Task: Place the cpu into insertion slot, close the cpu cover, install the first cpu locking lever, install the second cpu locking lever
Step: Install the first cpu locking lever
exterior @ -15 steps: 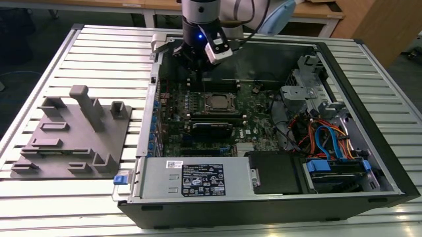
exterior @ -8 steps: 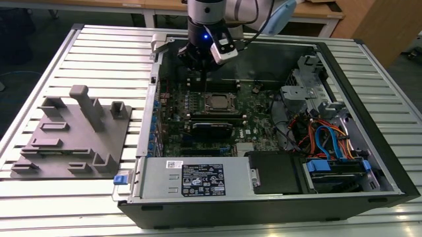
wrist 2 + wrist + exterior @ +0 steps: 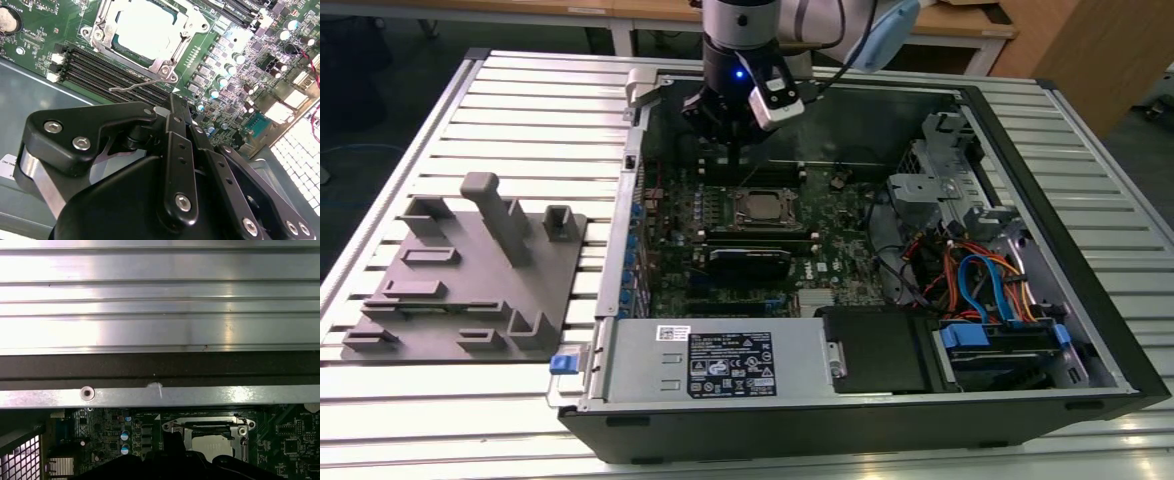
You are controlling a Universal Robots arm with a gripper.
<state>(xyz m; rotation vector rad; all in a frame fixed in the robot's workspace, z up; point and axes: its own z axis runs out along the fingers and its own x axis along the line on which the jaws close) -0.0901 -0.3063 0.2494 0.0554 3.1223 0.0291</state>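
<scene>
The cpu (image 3: 142,27) shows a bright silver top and lies in the insertion slot (image 3: 758,207) on the green board. The cpu cover (image 3: 190,22) is down, framing the chip. A thin wire locking lever (image 3: 137,86) sticks out free from the socket's corner, across the memory slots. My gripper (image 3: 172,102) has its black fingers pressed together and holds nothing; its tip is a short way to the side of that lever's end, nearer the socket's corner. In the exterior view the gripper (image 3: 731,158) hangs over the board just behind the socket. The first wrist view has the cpu (image 3: 212,445) inside its metal frame.
The open computer case (image 3: 1067,250) lies on a slatted aluminium table (image 3: 534,90). A grey fixture block (image 3: 467,270) sits at the exterior view's left. A power supply (image 3: 720,360) and coloured cables (image 3: 974,280) fill the near side. Long black memory slots (image 3: 115,75) flank the socket.
</scene>
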